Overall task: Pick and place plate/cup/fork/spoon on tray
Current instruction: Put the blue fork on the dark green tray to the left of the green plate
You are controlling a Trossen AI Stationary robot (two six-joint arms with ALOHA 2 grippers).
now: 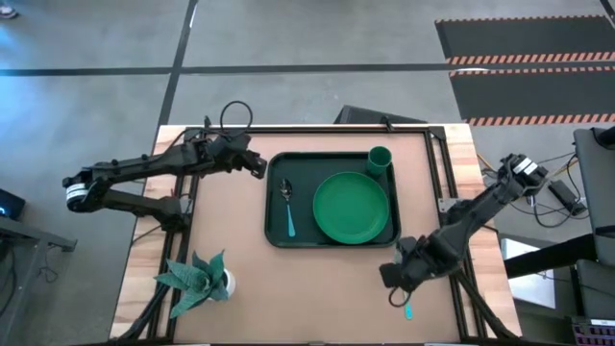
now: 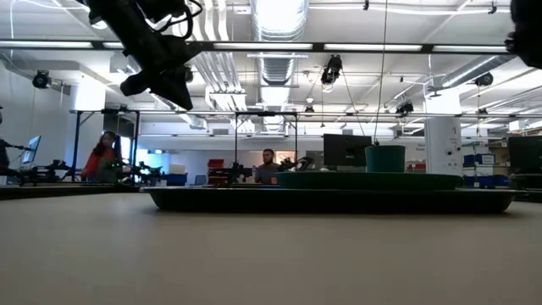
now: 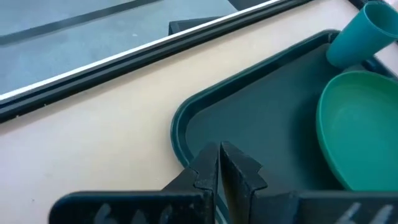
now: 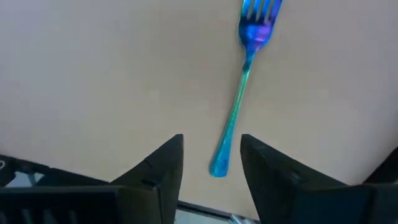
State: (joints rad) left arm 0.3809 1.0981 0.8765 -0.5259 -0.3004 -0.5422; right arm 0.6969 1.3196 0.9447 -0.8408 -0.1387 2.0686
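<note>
The dark green tray (image 1: 274,231) lies in the middle of the table. On it are the green plate (image 1: 351,207), the green cup (image 1: 379,159) upright at its far right corner, and the spoon (image 1: 287,207) at its left. The fork (image 4: 245,74) lies flat on the table near the right front. My right gripper (image 4: 211,158) is open over it, one finger on either side of the handle's end, and hides most of the fork in the high view (image 1: 407,309). My left gripper (image 3: 219,165) is shut and empty, raised above the tray's far left corner (image 1: 259,165).
A white pot with a green leafy plant (image 1: 197,279) stands at the near left of the table. A black frame (image 1: 437,163) runs along the table's right and far edges. Bare tabletop lies between the tray and the near edge.
</note>
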